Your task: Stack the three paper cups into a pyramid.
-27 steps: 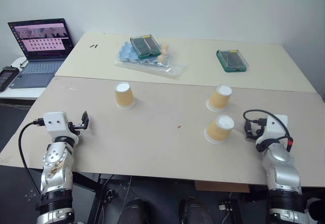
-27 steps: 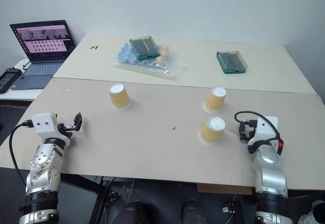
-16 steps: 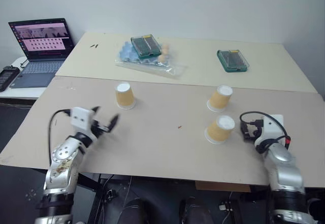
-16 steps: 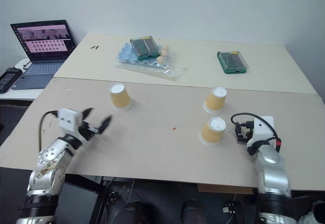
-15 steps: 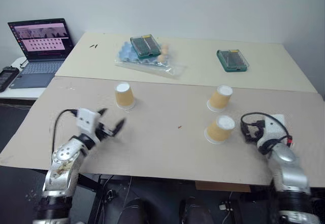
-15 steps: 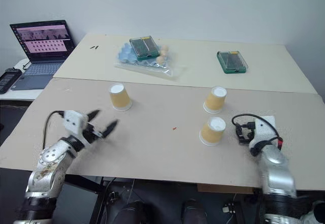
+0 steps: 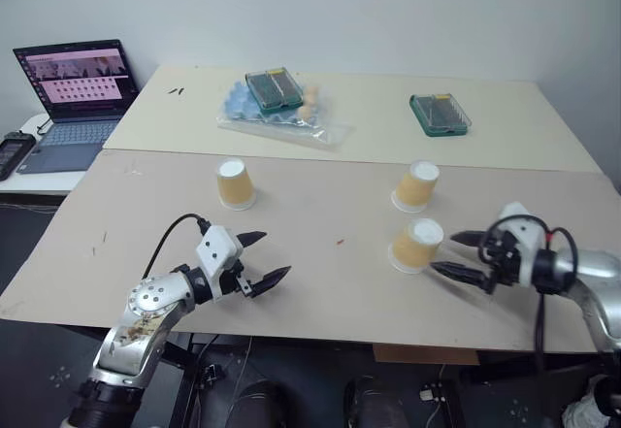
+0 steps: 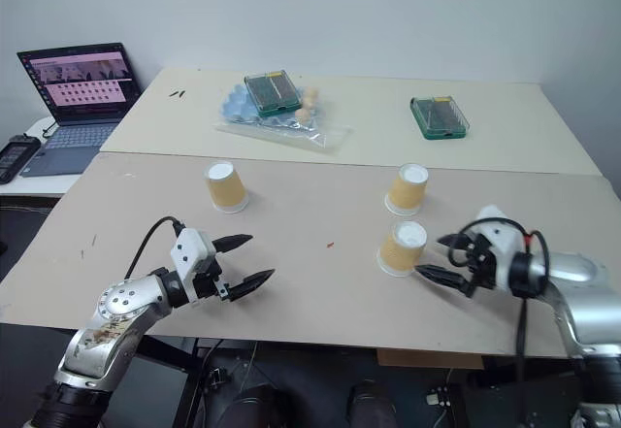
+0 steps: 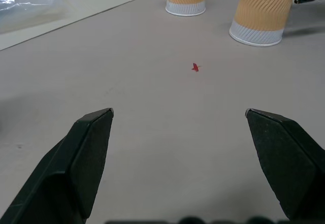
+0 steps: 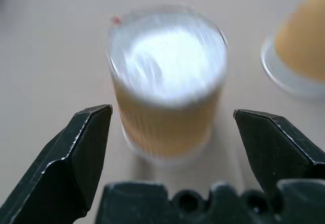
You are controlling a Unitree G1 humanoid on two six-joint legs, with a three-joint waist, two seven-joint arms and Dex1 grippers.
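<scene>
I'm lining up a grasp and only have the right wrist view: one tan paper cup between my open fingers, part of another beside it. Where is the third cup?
Observer: The third tan paper cup stands upside down, alone, on the table's left half, far from your two.
Operator: And my left gripper?
Observer: The left gripper is open and empty above bare table, nearer the robot than that cup.
Operator: Are my two cups touching?
Observer: No. The near cup and the farther cup stand apart, both upside down.
Operator: Am I touching the near one?
Observer: The right gripper sits just right of it, jaws open, not closed on it.
</scene>
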